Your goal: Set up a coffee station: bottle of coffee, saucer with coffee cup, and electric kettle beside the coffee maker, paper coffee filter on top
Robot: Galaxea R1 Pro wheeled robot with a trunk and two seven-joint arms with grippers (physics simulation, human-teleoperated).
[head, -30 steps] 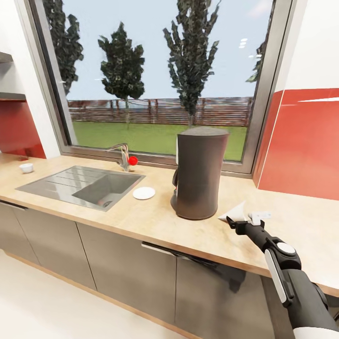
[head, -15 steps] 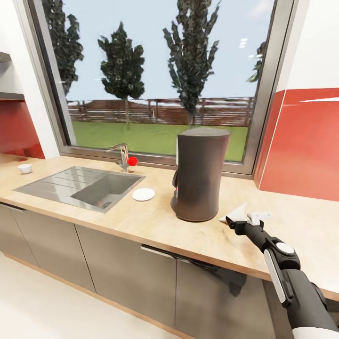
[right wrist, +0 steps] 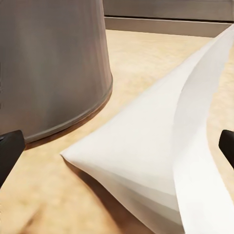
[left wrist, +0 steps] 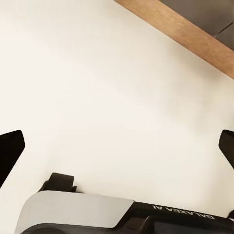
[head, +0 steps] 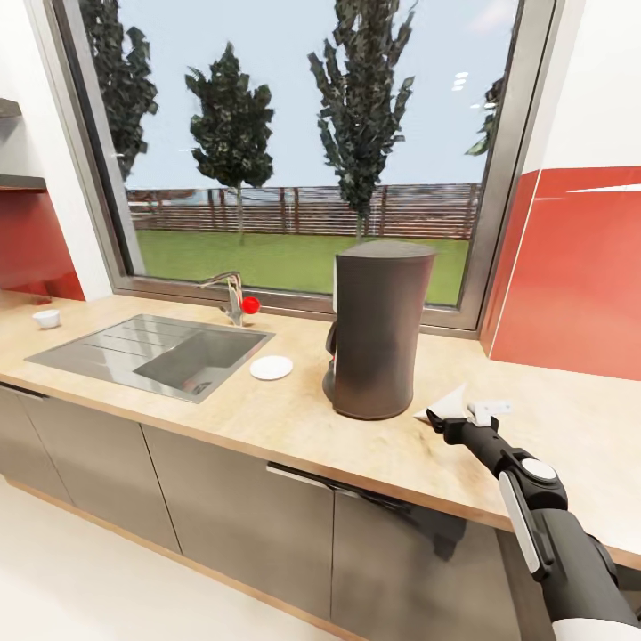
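Observation:
On the light wood-grain countertop (head: pixel 267 418) stands the dark grey coffee maker (head: pixel 378 334), whose base (right wrist: pixel 48 63) comes up close in the right wrist view. Just right of it lies a white paper coffee filter (head: pixel 445 401), folded to a point (right wrist: pixel 146 161). My right gripper (head: pixel 461 417) hangs low over the counter, open, with its fingertips (right wrist: pixel 9 151) wide apart on either side of the filter. The white saucer (head: pixel 271 367) lies left of the coffee maker, beside the sink. A small white coffee cup (head: pixel 47 318) stands far left. My left gripper (left wrist: pixel 117 146) is open over pale floor. Bottle and kettle are out of view.
A steel sink (head: pixel 151 352) with a tap (head: pixel 230 298) and a red knob (head: pixel 251 304) is set into the counter at the left. A big window runs behind. Dark grey shelf (head: pixel 18 182) at the far left edge. Red backsplash (head: pixel 570 276) on the right.
The view is almost unchanged. The right gripper and the filter sit where they were beside the coffee maker.

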